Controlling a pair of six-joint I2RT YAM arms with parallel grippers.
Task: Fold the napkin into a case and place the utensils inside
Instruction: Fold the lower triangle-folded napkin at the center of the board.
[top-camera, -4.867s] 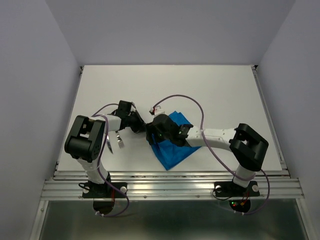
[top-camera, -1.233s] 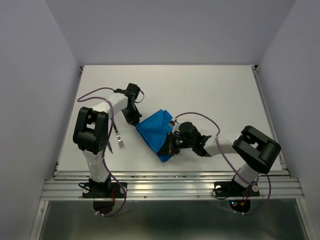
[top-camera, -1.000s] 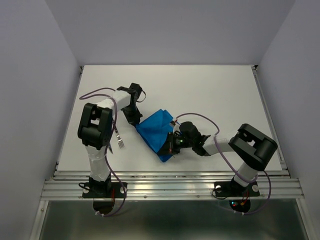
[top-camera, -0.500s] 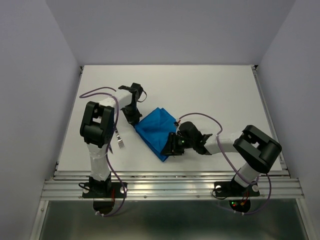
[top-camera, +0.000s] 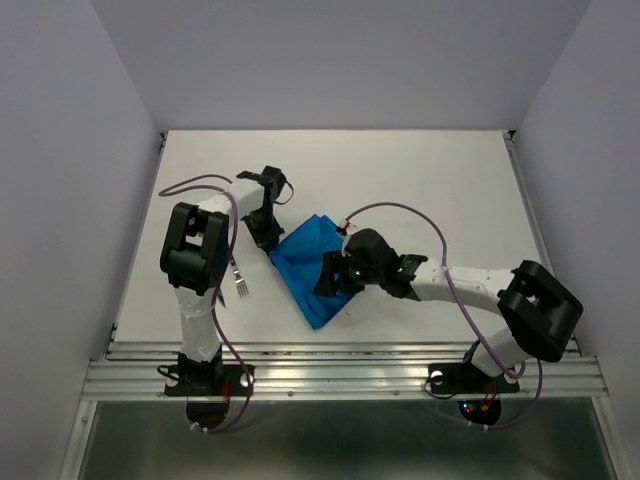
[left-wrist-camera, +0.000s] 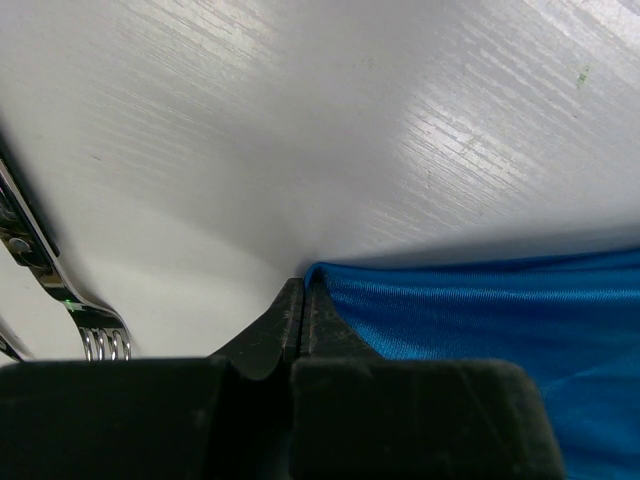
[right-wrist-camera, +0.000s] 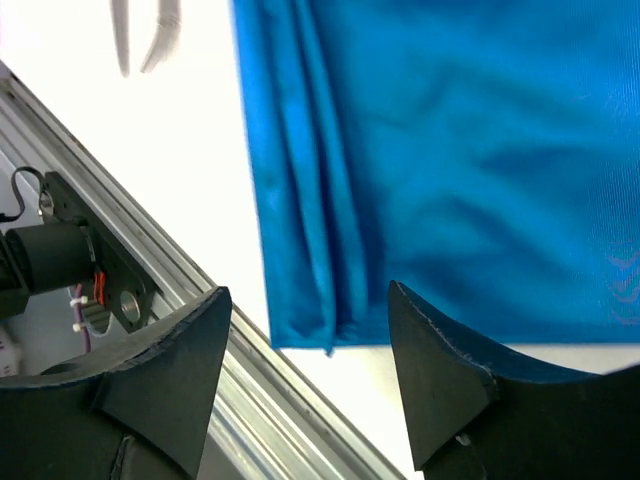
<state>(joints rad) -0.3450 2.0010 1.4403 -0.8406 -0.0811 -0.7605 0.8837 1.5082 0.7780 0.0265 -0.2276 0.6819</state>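
Fork (top-camera: 240, 286): flat on the bench (top-camera: 430, 180), just beside the left hand (top-camera: 267, 237), off its left side in the wrist view, tines (left-wrist-camera: 101, 342) near the fingers. Not touching the cloth. I can't pick out the knife for certain.

Left hand: fingertips together, clamped on a corner of the napkin (top-camera: 308, 268). The wrist view shows the blue edge (left-wrist-camera: 480, 320) starting right at the tips (left-wrist-camera: 303, 305), low on the bench.

Napkin: part-folded, a long creased wedge running from the left hand's pinch across to under the right hand. Not a case yet, so the utensils wait.

Right hand (top-camera: 335, 280): fingers wide apart, holding nothing, hovering over the cloth. Straight below it lies a stack of pleated layers (right-wrist-camera: 310, 230). Their corner ends just short of the metal rail (right-wrist-camera: 130, 260) at the bench edge.

Read: mid-fold, the right hand needs a new grip for the next fold.

How to do it well:
- use the left pinch as the anchor, low, no lifting
- drop the right hand onto the pleated edge and catch every layer, not just the top one
- carry the fold over with light tension toward the left hand, so the creases flatten rather than bunch
- move away from the rail, so the corner doesn't slide off
- don't sweep the fork
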